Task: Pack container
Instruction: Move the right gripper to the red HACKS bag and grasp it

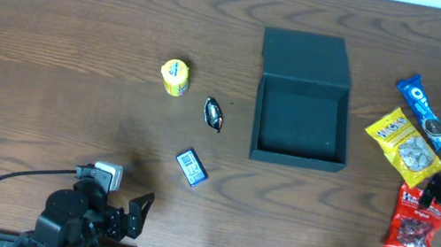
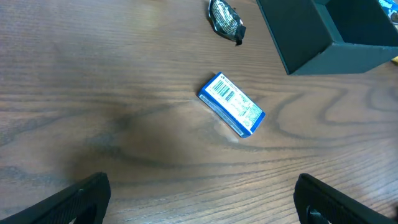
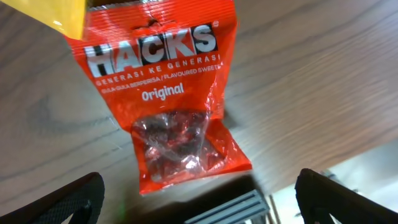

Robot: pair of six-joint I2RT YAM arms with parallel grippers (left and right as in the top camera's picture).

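Nearest the robot, the left gripper (image 1: 137,207) hovers low over the brown wood-grain table (image 1: 50,68). Its black fingers (image 2: 84,198) are spread wide with nothing between them. Just beyond it is a small blue carton (image 2: 232,104), a flat rectangular box with a white barcode panel, lying at a slant.

On the right side, the right gripper (image 3: 202,202) hangs over a red Hacks packet (image 3: 161,93). The packet is a glossy, crinkled plastic pouch with a clear window showing dark sweets. The jaws here are likewise parted wide and hold nothing.

Farther out, a small dark foil-wrapped sweet (image 1: 214,113), shiny and creased, lies near the container (image 1: 297,160) but apart from it. The container is a matte, dark teal-green squarish box with low straight walls. It stands open right of the table's middle, its flat hinged lid (image 1: 307,57) laid back on the far side.

To its right lies a yellow packet (image 1: 405,145) with a clear window, and beyond that a blue Oreo packet (image 1: 425,108). Left of the sweet sits a small yellow cylindrical pack (image 1: 174,77).
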